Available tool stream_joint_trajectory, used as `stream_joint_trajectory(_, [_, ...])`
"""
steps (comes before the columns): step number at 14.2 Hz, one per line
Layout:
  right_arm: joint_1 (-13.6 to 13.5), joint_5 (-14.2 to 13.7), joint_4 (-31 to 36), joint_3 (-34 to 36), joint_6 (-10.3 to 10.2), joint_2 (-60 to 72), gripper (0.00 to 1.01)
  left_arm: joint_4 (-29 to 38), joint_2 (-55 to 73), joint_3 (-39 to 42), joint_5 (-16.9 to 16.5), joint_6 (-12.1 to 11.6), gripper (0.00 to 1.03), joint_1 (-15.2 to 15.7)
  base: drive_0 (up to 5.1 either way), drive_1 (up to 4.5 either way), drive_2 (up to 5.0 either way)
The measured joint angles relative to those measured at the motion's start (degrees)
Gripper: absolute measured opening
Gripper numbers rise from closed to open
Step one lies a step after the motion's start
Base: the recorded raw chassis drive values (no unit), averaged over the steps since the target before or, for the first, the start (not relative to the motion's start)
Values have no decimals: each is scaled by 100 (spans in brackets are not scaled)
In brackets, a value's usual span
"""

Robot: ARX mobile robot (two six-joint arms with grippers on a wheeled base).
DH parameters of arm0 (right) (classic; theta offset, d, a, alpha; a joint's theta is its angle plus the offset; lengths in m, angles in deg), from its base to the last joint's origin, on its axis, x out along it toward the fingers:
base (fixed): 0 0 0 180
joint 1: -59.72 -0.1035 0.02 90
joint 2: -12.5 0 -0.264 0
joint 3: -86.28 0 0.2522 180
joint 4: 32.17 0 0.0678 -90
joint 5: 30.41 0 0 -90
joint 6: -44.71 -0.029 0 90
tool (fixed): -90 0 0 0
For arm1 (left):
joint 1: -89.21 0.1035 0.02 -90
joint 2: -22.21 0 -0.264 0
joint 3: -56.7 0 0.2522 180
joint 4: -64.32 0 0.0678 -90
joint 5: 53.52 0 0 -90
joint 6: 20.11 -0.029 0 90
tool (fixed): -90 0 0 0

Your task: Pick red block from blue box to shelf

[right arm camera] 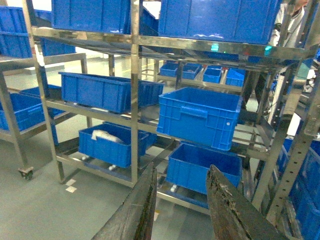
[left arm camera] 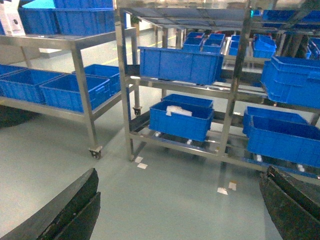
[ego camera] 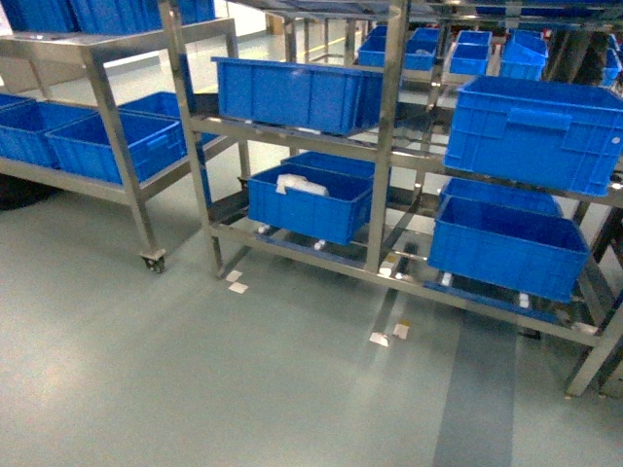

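The left pincer hung parted and empty, the right nearly closed, both facing the shelf; neither red block nor pale blue box showed, so any reach risked groping the wrong dark crate.

A shiny silver stainless steel shelf with slim square uprights carries big dark blue ribbed plastic crates, and one crate at its lower left corner holds a crumpled white item. The smooth grey-green floor bears small white tape squares and a darker grey-blue stripe. The black gripper fingers look scuffed and dull.
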Motion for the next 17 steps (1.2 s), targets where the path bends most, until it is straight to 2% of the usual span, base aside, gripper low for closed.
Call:
stream_joint_trajectory(14, [0,0,0,0,0,0,26,0,0,0,0,0,98,0,-146,-146,-146])
stream_joint_trajectory(17, [0,-2,7,0,0,-4,26,0,0,0,-2,0,98,-2,-99,209,-406])
